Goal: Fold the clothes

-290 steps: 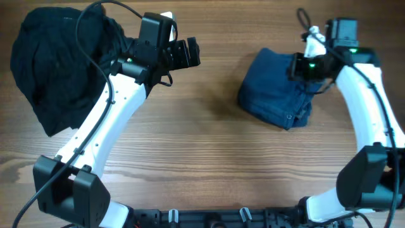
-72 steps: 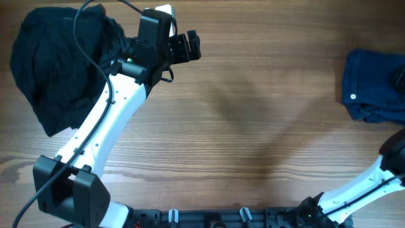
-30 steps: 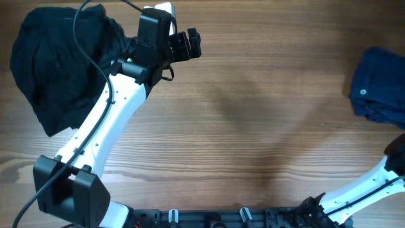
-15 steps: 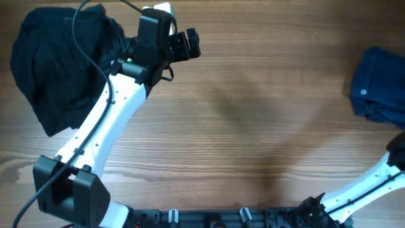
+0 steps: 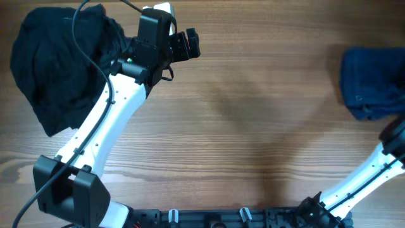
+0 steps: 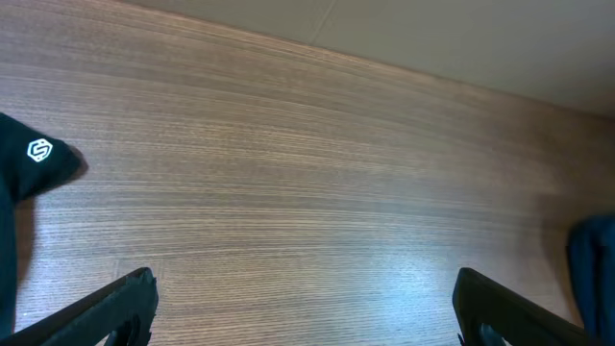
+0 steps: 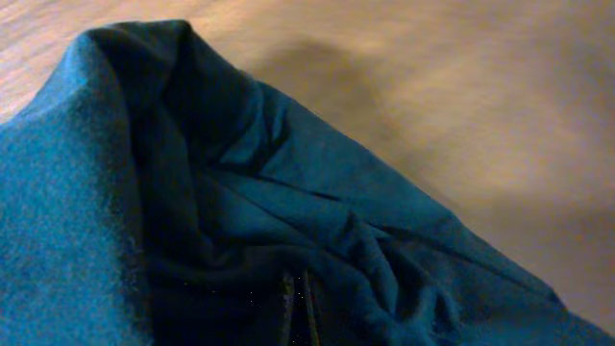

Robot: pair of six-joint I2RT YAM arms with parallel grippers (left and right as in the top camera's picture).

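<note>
One pair of navy shorts (image 5: pixel 373 85) sits bunched up at the far right edge of the table (image 5: pixel 253 126), with one small button (image 5: pixel 359 98) showing. One black heap (image 5: pixel 54 69) is top left. Two arms: the left gripper (image 5: pixel 188 45) hangs wide open over the wood, and the right gripper (image 7: pixel 298 312) is pinched tight on the shorts' fabric.

The overhead camera looked straight down on the wooden table (image 5: pixel 253 126) from well above, its wide view taking in both sides of the work area. The left wrist camera sat well above the tabletop and looked down at a slant toward its far edge, with the 2 fingers of the left gripper (image 6: pixel 306 309) in its lower corners. The right wrist camera was very near the shorts (image 7: pixel 192 221), which filled most of its frame. All 3 views shared the shorts, at the right edge of both the overhead and left wrist views.
</note>
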